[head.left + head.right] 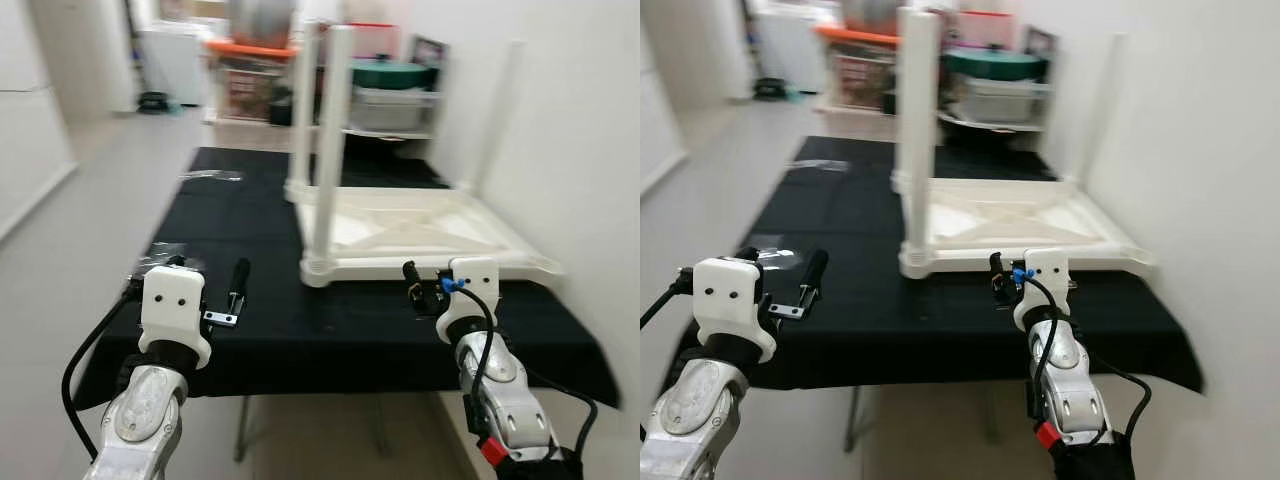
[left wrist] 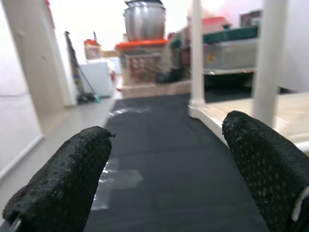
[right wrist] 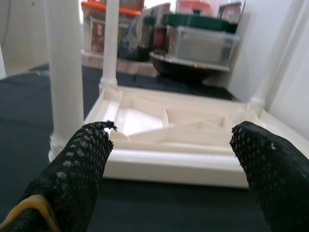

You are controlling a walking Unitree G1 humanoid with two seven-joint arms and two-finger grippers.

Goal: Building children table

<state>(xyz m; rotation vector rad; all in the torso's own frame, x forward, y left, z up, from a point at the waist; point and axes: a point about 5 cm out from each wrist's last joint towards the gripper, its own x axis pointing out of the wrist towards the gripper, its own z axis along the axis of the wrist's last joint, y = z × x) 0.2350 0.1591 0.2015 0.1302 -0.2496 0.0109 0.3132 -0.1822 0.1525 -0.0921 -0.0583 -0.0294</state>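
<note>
A white plastic children's table [image 1: 420, 235] lies upside down on a black-covered work table [image 1: 250, 220], close to the right wall. Three white legs stand up from it: a near-left leg [image 1: 334, 140], one behind it [image 1: 304, 110] and a far-right leg [image 1: 498, 110]. My left gripper [image 1: 205, 278] hovers over the cloth's front left part, open and holding nothing, left of the near-left leg [image 2: 270, 53]. My right gripper [image 1: 440, 285] is open in front of the upturned top's near rim [image 3: 174, 166], with nothing between its fingers.
Clear plastic wrapping [image 1: 165, 252] lies on the cloth by my left gripper, and another piece [image 1: 210, 176] lies farther back. At the work table's far end stand a steel pot [image 2: 145, 21], an orange-lidded bin [image 1: 250, 80] and a green-lidded box [image 1: 392, 75]. Open floor [image 1: 90, 200] runs along the left.
</note>
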